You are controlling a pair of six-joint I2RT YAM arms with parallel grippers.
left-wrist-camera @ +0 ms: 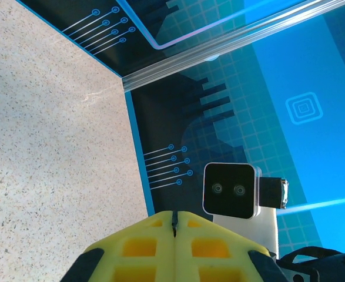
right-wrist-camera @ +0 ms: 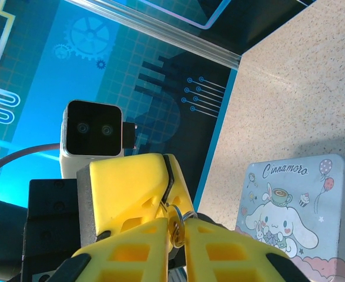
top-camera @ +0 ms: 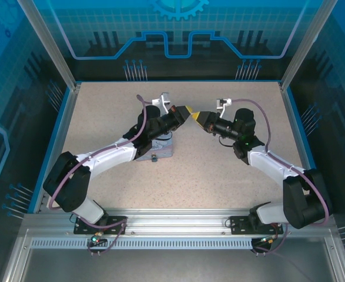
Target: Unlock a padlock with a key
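In the top view the two grippers meet tip to tip above the middle of the table, the left gripper (top-camera: 188, 111) against the right gripper (top-camera: 203, 116). In the right wrist view my right gripper (right-wrist-camera: 175, 224) is part open around the brass head of the key (right-wrist-camera: 174, 230), its ring (right-wrist-camera: 187, 216) beside it. The key's blade runs into the seam of the shut left gripper (right-wrist-camera: 171, 176). In the left wrist view the left gripper (left-wrist-camera: 174, 218) has its jaws pressed together, with a thin dark sliver in the seam. The small dark padlock (top-camera: 153, 157) lies on the table at the tin's near edge, below the left arm.
A pale-blue cartoon tin (top-camera: 160, 147) (right-wrist-camera: 295, 205) lies on the speckled table (top-camera: 219, 170) under the left forearm. Blue printed walls and aluminium posts (top-camera: 49, 41) enclose the table. The right wrist camera (left-wrist-camera: 231, 189) faces the left gripper at close range.
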